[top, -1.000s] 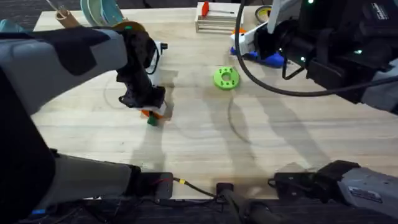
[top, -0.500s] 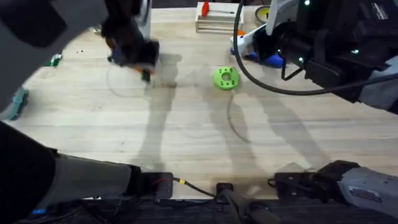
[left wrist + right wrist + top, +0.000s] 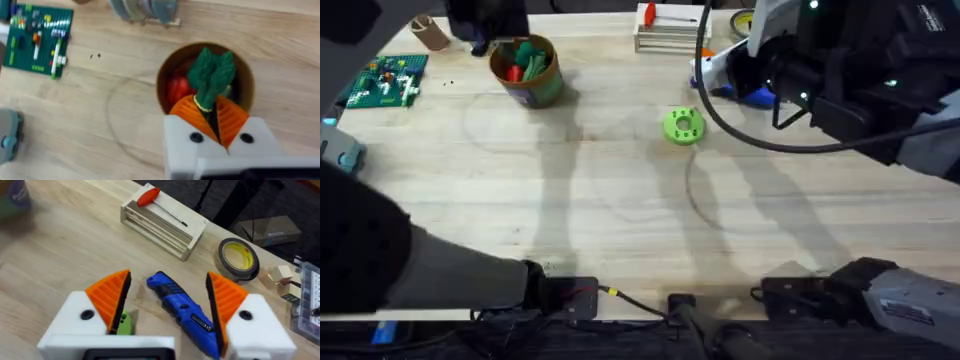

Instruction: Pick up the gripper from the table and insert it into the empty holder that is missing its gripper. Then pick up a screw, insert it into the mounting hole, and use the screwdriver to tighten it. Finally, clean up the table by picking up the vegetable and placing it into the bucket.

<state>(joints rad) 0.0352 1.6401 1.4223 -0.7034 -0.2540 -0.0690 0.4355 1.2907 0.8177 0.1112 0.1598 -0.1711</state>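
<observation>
1. Left tool (image 3: 216,117) grips the vegetable (image 3: 212,75) directly above the bucket (image 3: 167,75); right tool (image 3: 167,302) wide, straddling the screwdriver (image 3: 182,307).
2. Risk: leafy end catches the rim, toppling onto the worktop (image 3: 620,210).
3. Red item already inside; green ring (image 3: 683,126) well apart.

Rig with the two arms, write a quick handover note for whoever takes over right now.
Left gripper: shut on the dark green leafy toy vegetable, held above the round brown-rimmed bucket, which already holds red and green pieces.
Right gripper: open, hovering over the bright blue pen-shaped screwdriver lying on the wooden table, near the wooden rack with the red-handled tool.
Lime green ring disc lies mid-table.
Done: vegetable lifted to the bucket.
Left: release it into the bucket. The fingertip and screw steps cannot be judged from these views.
</observation>
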